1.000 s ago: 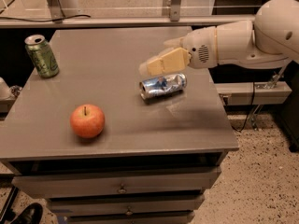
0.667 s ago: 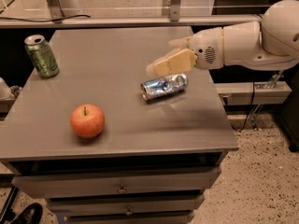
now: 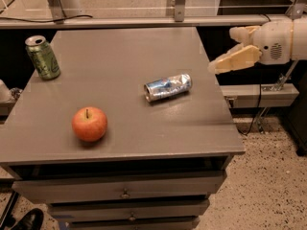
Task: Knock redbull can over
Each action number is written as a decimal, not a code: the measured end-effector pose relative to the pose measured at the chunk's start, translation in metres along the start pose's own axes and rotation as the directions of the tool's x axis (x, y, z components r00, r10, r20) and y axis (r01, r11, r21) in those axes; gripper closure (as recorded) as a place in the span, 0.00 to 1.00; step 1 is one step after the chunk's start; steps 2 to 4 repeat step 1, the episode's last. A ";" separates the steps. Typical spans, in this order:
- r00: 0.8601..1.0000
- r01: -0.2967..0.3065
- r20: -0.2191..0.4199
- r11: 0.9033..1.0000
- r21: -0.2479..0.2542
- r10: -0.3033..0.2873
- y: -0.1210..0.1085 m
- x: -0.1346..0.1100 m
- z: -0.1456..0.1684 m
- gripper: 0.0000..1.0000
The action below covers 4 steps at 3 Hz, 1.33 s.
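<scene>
The redbull can (image 3: 168,86), a slim silver can with blue patches and a dented body, lies on its side on the grey table top (image 3: 120,51), right of centre. My gripper (image 3: 222,51) is off the table's right edge, raised, to the right of and above the can. It touches nothing. Its two cream fingers (image 3: 237,60) stand apart, with nothing between them.
A green can (image 3: 43,57) stands upright at the table's far left. A red apple (image 3: 89,123) sits near the front left. Drawers (image 3: 124,193) are under the table top. A metal rail (image 3: 144,20) runs behind the table.
My gripper has pulled back to the right, from just above the fallen redbull can to beyond the table's right edge. The can lies on its side in all frames.
</scene>
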State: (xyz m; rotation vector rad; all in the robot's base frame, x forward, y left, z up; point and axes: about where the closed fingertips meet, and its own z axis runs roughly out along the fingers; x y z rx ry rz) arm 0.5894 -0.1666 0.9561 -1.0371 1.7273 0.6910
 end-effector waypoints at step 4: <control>0.999 0.039 0.025 0.998 0.044 -0.040 -0.014 -0.021 -0.018 0.00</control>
